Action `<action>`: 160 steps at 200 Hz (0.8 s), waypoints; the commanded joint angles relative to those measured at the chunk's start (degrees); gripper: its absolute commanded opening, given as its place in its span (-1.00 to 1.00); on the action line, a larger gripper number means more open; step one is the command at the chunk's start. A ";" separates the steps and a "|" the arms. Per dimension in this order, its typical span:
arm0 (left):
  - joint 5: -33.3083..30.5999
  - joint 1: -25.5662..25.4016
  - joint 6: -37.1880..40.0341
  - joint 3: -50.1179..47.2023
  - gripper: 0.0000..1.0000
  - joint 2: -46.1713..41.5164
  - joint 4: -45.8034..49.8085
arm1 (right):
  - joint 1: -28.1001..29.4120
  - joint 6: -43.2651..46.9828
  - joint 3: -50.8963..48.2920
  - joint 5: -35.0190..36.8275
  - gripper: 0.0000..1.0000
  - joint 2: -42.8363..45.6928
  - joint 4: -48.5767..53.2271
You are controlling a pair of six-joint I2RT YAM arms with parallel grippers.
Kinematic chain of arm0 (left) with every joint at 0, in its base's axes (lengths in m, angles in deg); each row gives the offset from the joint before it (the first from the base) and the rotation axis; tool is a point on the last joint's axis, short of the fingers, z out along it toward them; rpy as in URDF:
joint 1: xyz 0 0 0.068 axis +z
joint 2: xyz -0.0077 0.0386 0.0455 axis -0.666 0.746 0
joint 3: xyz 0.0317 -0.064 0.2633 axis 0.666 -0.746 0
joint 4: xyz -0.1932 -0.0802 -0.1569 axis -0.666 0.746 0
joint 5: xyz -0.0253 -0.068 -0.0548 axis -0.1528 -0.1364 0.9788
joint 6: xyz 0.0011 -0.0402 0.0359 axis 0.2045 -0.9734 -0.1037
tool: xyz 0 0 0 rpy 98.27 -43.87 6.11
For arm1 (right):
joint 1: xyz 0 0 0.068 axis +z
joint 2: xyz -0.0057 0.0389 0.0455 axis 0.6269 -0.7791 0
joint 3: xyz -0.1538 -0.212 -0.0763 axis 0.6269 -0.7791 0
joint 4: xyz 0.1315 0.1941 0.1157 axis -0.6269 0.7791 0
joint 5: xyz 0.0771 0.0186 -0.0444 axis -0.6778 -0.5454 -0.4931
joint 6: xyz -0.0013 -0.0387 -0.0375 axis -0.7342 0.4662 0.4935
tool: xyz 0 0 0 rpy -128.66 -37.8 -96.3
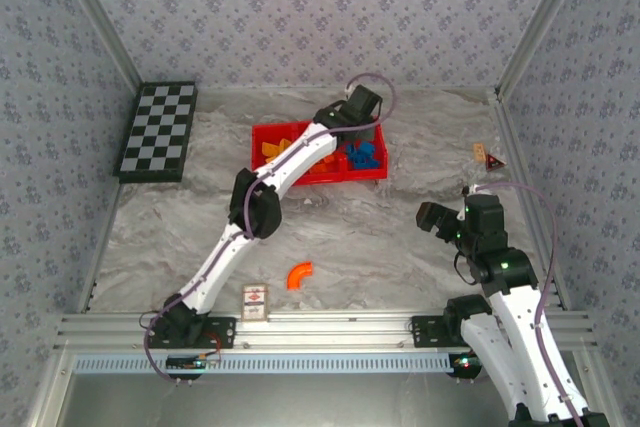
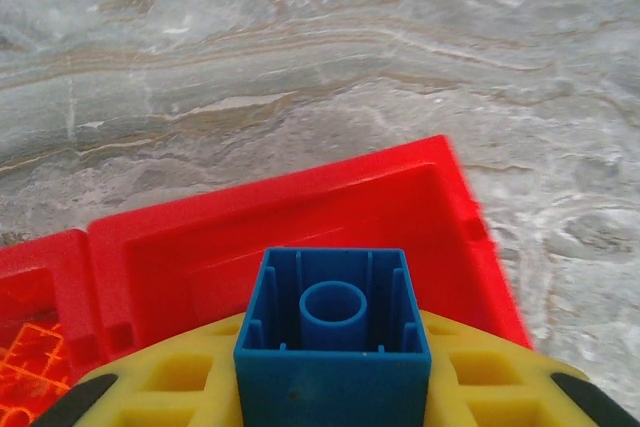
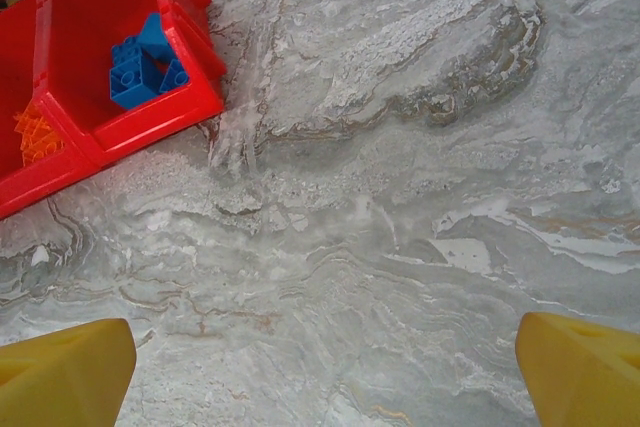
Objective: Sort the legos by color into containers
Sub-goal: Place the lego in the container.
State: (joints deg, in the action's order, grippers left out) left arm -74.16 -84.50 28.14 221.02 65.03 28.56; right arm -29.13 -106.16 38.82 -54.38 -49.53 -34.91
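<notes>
Left jaws are clamped on a blue brick (image 2: 333, 367), over the end compartment of the red tray (image 2: 300, 217), beside the one with orange bricks (image 2: 35, 367). Blue bricks (image 3: 140, 72) lie in that end compartment, so it's likely the right bin. Go lower, stay inside the walls, then let go so it can't bounce out. Right jaws are wide open over the bare surface (image 3: 400, 197), holding nothing. A curved orange brick (image 1: 299, 275) lies loose near the arm bases

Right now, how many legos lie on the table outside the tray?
1 sure: curved red-orange lego right of the small card, near the front edge. Tiny item by right wall unclear; left arm may hide more.
</notes>
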 commanded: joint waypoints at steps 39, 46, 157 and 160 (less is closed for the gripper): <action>5.18 1.43 0.35 3.01 -0.08 0.87 -0.65 | 0.55 -0.61 1.15 1.23 0.99 -0.85 1.08; 5.54 1.44 0.32 3.02 0.03 0.79 -0.62 | 0.50 -0.55 1.16 1.27 0.99 -0.93 1.07; 6.25 -1.82 8.56 2.16 0.78 -9.93 6.99 | 0.76 -0.95 0.80 1.55 0.99 -0.94 0.89; 6.18 -1.95 8.92 1.77 0.81 -10.62 7.47 | 0.76 -0.90 0.81 1.54 0.99 -0.93 0.96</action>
State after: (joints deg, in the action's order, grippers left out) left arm -67.93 -84.63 32.82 221.94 63.46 31.66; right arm -28.85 -106.16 38.82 -53.72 -50.56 -34.78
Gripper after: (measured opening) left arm 0.871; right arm 0.996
